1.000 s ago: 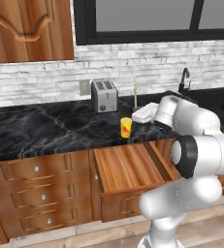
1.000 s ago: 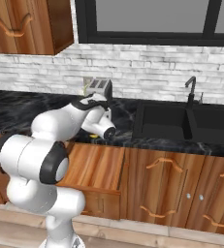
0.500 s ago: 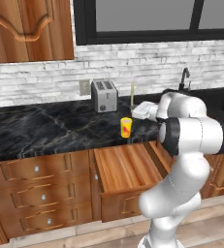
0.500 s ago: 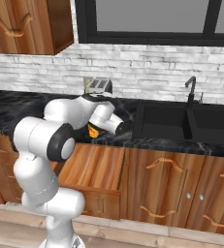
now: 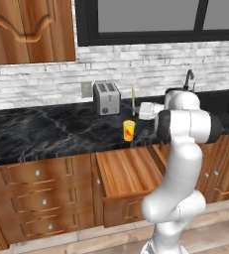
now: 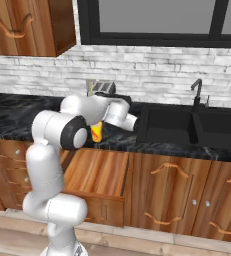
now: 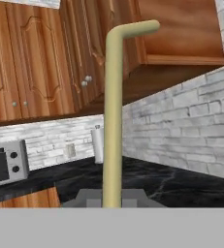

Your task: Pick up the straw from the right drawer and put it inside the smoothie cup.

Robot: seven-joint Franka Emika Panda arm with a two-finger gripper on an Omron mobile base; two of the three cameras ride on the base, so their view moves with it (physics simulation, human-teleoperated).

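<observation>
Since a second ago the arm has swung its elbow upright and drawn its wrist back, carrying the straw (image 5: 133,97) a little further behind the cup (image 5: 129,130); the cup, drawer and toaster lie as they did.

In the left base view the straw stands upright — a thin pale stick rising from the end effector (image 5: 135,112), its top reaching the brick wall behind. Its lower end shows just left of the white hand, a little above and behind the cup's rim. In the hand view the straw (image 7: 114,116) runs up from the bottom edge and bends over at its top; the end effector is clamped on it, though its tips are barely made out there.

The cup stands on the black tabletop (image 5: 46,131), near the front edge and just in front of the held straw. In the right base view the cup (image 6: 96,131) is almost fully in view beside the forearm and the straw cannot be picked out.

Below, the drawer (image 5: 126,171) is pulled out; the arm's lower link covers its right side.

The arm rises straight from the base, folds at a big elbow joint and reaches left — hand level, above the tabletop. A toaster (image 5: 106,97) sits at the wall to the left.
</observation>
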